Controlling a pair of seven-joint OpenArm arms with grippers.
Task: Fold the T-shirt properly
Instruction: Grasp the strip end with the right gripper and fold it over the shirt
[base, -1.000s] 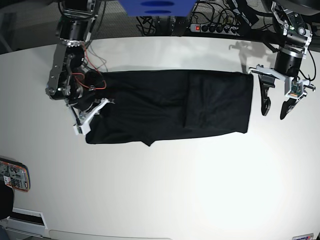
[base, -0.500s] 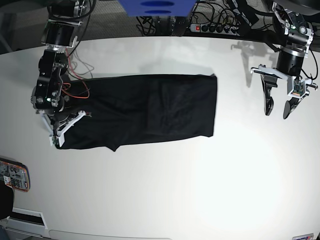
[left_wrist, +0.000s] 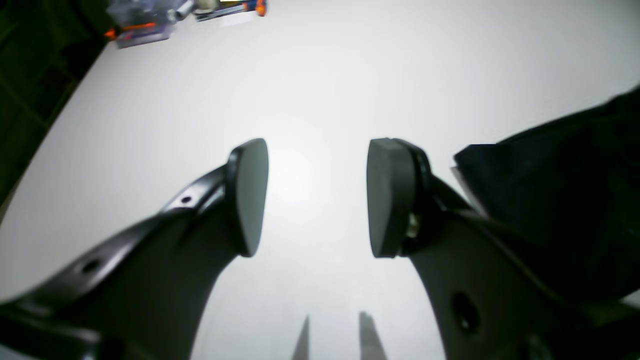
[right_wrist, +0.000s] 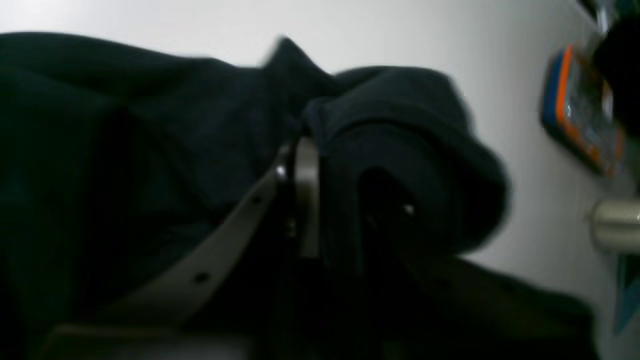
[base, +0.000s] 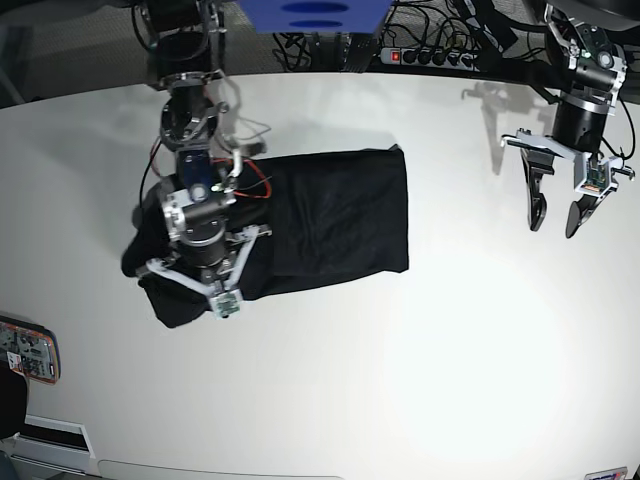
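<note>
The T-shirt (base: 300, 225) lies left of centre on the worktop (base: 420, 380), its nine o'clock end bunched in the clamped right hand (base: 222, 290) (carry it across evenly); the left hand (base: 556, 215) hangs open, empty.

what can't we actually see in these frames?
- Base view: the right gripper sits over the T-shirt, hiding the grip point and the cloth's left end.
- Right wrist view: blurred and dark; folds unreadable.
- Left wrist view: only a T-shirt corner shows beside the open left gripper.
</note>
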